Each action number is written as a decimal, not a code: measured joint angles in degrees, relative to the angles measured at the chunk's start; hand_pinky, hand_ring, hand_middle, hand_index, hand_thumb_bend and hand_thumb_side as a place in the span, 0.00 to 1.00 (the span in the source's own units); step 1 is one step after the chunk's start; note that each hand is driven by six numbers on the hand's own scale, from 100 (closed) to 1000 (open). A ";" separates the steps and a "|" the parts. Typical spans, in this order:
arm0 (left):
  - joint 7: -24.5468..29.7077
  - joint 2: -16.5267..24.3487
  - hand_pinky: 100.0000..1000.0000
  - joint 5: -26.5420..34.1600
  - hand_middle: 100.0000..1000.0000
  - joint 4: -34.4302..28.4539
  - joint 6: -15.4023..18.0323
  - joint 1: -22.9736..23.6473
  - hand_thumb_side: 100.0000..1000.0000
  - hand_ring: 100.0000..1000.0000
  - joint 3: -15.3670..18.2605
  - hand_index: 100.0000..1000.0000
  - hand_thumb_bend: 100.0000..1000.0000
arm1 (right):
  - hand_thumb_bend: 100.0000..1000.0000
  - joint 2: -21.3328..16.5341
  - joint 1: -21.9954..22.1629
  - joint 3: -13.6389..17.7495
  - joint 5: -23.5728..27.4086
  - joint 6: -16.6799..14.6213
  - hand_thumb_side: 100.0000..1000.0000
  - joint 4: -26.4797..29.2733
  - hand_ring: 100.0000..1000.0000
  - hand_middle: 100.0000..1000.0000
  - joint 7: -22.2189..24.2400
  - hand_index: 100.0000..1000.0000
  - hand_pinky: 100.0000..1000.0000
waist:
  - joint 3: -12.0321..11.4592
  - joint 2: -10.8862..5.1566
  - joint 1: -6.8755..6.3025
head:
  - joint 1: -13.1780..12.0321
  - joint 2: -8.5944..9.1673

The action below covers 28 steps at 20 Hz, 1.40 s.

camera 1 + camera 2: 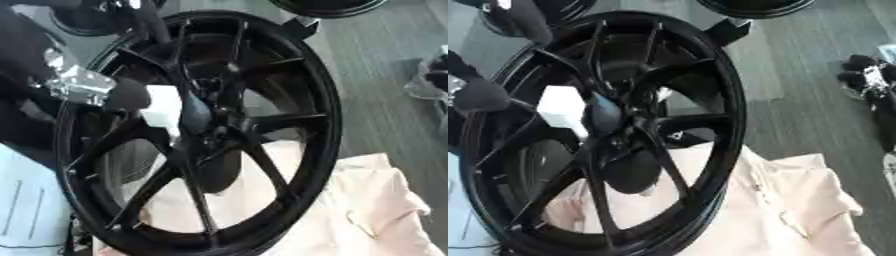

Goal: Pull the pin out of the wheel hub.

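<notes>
Black multi-spoke wheel hub (219, 135) stands on edge and tilted, filling most of both eye views. Its lower rim rests on a pale pink cloth (798, 210), which spreads out below and to the right of my working hand.

Left hand (83, 85) comes in from the upper left. I see its black forearm, a silver wrist joint and a dark rounded part held in front of the left side of the hub. I cannot tell whether its fingers are spread, closed or wrapped round anything; they blur into the black spokes.

To the right of that hand, with a clear gap between them, sits a white block-shaped piece (562, 111) at the hub's centre. Right of the white piece is a dark bluish rounded part (605, 115) on the centre boss. This looks like the pin area, but I cannot make out the pin itself or whether it is seated or drawn.

Right hand does not show in either view.

Above the hand, past the hub's top rim, the edge of a second black wheel (754, 6) shows. Far to the right of the hand, on the grey plank floor (385, 100), lie some dark objects (868, 75) I cannot identify.
</notes>
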<state>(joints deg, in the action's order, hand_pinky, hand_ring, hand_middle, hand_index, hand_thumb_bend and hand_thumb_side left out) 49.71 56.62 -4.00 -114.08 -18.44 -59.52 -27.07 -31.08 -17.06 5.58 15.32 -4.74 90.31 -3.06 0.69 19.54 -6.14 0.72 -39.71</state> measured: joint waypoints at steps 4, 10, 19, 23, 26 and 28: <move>1.13 -0.79 0.81 -4.30 0.77 0.03 1.41 0.00 0.58 0.80 -1.05 0.84 0.53 | 0.00 -0.01 0.00 -0.02 -0.06 0.04 0.70 -0.01 0.74 0.70 0.23 0.77 0.88 | 0.00 0.00 -0.01 | -0.14 -0.03; 1.42 -2.31 0.80 -6.02 0.77 1.71 1.77 -0.55 0.58 0.80 -2.61 0.84 0.52 | 0.00 -0.01 0.00 -0.07 -0.48 0.08 0.70 -0.02 0.74 0.70 0.43 0.77 0.88 | 0.01 0.00 -0.01 | -0.13 -0.24; 1.05 -4.35 0.78 -6.91 0.75 6.15 1.25 -0.73 0.56 0.79 -4.01 0.81 0.45 | 0.00 -0.01 0.00 -0.35 -0.57 0.17 0.70 -0.05 0.74 0.70 0.57 0.77 0.88 | 0.02 0.00 0.00 | -0.13 -0.46; 0.88 -4.75 0.77 -6.90 0.75 7.08 1.02 -0.71 0.56 0.78 -4.26 0.81 0.44 | 0.00 -0.01 -0.01 -0.37 -0.57 0.17 0.70 -0.06 0.74 0.70 0.59 0.77 0.88 | 0.08 0.00 0.00 | -0.13 -0.46; 1.03 -4.79 0.77 -6.81 0.75 7.63 0.87 -0.50 0.55 0.78 -4.54 0.80 0.44 | 0.00 -0.01 -0.02 -0.37 -0.57 0.17 0.70 -0.07 0.74 0.70 0.59 0.77 0.88 | 0.13 0.00 0.00 | -0.14 -0.47; 1.13 -4.93 0.77 -6.69 0.75 7.91 0.78 -0.44 0.55 0.78 -4.56 0.79 0.44 | 0.00 -0.01 -0.03 -0.37 -0.57 0.17 0.70 -0.08 0.74 0.70 0.59 0.77 0.88 | 0.19 0.00 0.00 | -0.14 -0.47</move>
<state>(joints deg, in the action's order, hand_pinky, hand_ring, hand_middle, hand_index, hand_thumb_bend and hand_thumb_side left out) 50.85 51.69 -10.69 -106.17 -17.66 -59.96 -31.64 -31.09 -17.09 5.22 14.76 -4.57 90.23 -2.46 0.88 19.54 -6.14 0.58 -40.17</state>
